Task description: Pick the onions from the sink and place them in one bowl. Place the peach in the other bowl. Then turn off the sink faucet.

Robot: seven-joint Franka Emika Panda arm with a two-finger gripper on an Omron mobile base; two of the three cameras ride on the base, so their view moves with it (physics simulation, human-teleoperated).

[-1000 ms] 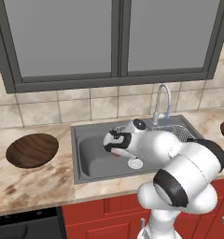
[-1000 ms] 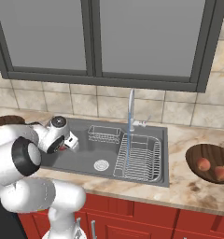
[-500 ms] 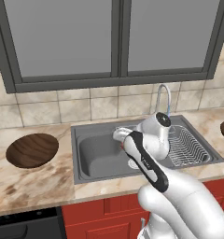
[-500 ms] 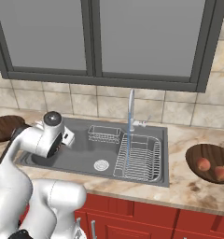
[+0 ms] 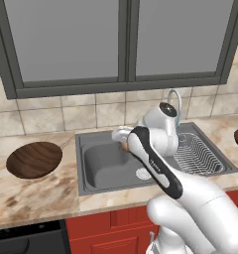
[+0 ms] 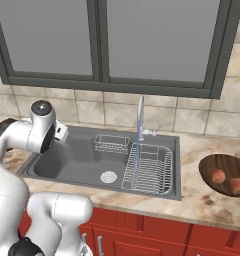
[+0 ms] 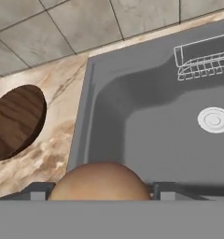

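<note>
A smooth, rounded orange-tan peach (image 7: 101, 181) sits clamped between the dark fingers of the gripper (image 7: 101, 189) above the grey steel sink (image 7: 146, 116). A grained dark wooden bowl (image 7: 13, 121) lies on the marbled counter (image 7: 44, 154) at ten o'clock of the fruit. Two reddish onions (image 6: 218, 175) rest in the second wooden bowl (image 6: 212, 162) beyond the wire rack (image 6: 151, 169).
</note>
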